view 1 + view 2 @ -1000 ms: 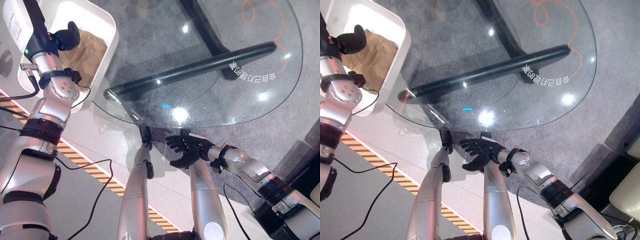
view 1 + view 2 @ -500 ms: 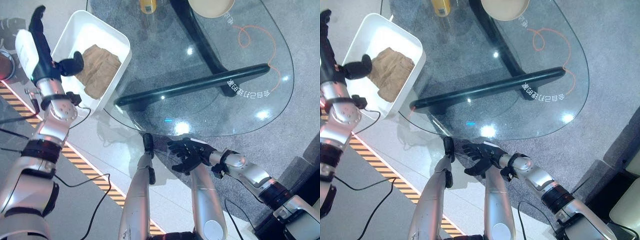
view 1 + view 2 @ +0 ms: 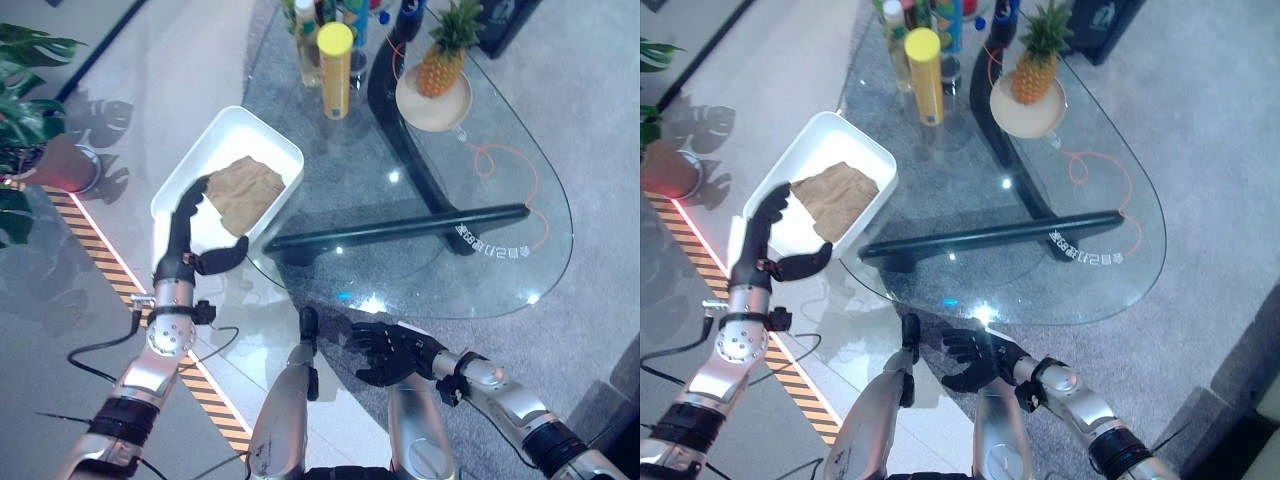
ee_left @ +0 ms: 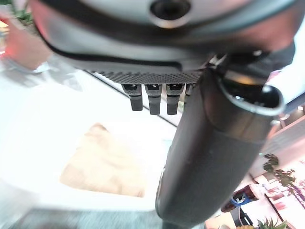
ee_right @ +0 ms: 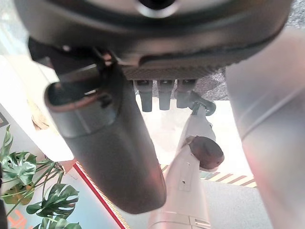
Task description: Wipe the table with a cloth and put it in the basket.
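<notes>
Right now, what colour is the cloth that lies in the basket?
Light brown, a tan colour. The cloth in the white basket shows best in the left eye view.

The surface [image 3: 470, 150] is clear, glossy glass with bright glints. The basket [image 3: 180, 195] looks like smooth white plastic. The cloth [image 3: 245, 188] in it is matt, creased brown fabric. The floor [image 3: 150, 90] is polished and reflective.
</notes>
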{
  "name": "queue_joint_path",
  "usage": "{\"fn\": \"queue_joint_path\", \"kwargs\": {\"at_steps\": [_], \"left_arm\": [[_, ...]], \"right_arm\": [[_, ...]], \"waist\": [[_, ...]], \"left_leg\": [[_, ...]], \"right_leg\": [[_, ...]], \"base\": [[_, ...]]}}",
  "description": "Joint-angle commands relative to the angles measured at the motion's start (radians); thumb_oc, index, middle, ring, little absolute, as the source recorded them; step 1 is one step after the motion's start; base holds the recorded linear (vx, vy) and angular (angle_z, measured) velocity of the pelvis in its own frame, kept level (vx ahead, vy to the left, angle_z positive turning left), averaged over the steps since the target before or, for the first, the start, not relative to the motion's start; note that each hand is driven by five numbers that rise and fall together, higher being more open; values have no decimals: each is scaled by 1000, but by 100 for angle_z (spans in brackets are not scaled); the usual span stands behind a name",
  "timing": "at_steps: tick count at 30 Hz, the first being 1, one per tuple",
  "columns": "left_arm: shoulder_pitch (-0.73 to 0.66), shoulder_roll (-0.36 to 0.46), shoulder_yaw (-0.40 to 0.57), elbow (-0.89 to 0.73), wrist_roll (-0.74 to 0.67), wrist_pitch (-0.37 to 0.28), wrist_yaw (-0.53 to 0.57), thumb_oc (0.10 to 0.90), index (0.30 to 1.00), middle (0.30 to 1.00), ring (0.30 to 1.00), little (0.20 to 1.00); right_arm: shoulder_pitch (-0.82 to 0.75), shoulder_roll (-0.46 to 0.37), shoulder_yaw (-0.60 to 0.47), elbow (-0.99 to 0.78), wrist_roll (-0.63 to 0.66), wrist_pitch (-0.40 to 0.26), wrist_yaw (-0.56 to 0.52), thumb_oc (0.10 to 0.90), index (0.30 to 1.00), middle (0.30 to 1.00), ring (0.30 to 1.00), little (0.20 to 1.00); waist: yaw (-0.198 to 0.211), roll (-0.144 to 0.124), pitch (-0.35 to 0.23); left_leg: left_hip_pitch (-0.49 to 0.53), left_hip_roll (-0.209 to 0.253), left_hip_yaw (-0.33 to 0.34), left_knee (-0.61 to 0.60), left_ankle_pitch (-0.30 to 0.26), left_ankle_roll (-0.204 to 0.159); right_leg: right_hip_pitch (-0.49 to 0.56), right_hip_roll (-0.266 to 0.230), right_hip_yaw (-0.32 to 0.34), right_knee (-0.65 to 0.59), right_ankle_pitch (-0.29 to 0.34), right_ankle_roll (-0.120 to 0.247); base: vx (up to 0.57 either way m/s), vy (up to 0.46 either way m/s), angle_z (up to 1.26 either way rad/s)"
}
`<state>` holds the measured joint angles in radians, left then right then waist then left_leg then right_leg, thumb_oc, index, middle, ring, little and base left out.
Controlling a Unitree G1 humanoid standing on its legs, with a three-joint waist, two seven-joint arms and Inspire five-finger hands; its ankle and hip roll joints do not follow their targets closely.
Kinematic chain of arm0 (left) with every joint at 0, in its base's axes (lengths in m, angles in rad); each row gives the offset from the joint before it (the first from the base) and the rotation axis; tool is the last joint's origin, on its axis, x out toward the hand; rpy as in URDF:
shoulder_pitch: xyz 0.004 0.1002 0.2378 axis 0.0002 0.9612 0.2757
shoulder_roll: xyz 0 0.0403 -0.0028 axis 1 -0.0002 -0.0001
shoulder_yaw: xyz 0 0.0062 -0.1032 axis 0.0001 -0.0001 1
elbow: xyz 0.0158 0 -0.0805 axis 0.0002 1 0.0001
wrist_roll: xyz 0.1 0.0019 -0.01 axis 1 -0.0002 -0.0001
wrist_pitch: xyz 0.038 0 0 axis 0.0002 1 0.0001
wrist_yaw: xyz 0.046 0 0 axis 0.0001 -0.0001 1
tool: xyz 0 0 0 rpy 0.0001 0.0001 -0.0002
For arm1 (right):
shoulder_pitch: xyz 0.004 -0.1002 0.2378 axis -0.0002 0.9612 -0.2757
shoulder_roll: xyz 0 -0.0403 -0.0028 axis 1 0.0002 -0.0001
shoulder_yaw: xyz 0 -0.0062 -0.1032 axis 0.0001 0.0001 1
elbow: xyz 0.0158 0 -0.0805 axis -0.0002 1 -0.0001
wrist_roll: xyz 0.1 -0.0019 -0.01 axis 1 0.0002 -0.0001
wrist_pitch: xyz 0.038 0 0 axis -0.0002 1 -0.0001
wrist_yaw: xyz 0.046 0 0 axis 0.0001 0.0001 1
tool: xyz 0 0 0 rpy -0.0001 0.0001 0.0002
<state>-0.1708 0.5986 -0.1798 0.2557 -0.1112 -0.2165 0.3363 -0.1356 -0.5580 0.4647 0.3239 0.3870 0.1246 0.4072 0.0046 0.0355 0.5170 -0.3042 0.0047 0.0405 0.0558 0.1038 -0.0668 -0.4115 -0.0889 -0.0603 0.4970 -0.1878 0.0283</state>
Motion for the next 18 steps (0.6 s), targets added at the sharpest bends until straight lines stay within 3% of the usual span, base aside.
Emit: {"fn": "queue_joint_path", "kwargs": {"at_steps": [1, 8, 12, 18], "left_arm": [[17, -19, 26, -12, -79, -49, -41, 800, 900, 900, 900, 900], [162, -129, -18, 118, -177, 9, -149, 800, 900, 900, 900, 900], [223, -199, -72, 273, -180, 33, -241, 800, 900, 900, 900, 900], [242, -274, -124, 437, -187, 91, -275, 800, 900, 900, 900, 900]], "right_arm": [[57, 64, 5, 29, -25, -61, 36, 800, 900, 900, 900, 900], [123, 137, -40, 144, -30, -15, 52, 800, 900, 900, 900, 900], [134, 184, -49, 251, -29, 7, 25, 800, 900, 900, 900, 900], [137, 221, -46, 374, -26, 29, 5, 800, 900, 900, 900, 900]], "waist": [[-14, -45, -157], [13, -54, -256], [28, -60, -316], [29, -64, -372]], "left_leg": [[23, -98, -62, 147, -132, 32], [133, -78, -84, 84, -131, 24], [187, -58, -90, 44, -122, 21], [247, -36, -85, 13, -125, 16]], "right_leg": [[174, 33, -16, -368, 166, 13], [307, 38, -38, -446, 171, 17], [362, 41, -54, -474, 174, 21], [419, 48, -55, -506, 175, 27]], "base": [[10, -58, 7], [50, -112, 15], [41, -94, 17], [51, -58, 5]]}}
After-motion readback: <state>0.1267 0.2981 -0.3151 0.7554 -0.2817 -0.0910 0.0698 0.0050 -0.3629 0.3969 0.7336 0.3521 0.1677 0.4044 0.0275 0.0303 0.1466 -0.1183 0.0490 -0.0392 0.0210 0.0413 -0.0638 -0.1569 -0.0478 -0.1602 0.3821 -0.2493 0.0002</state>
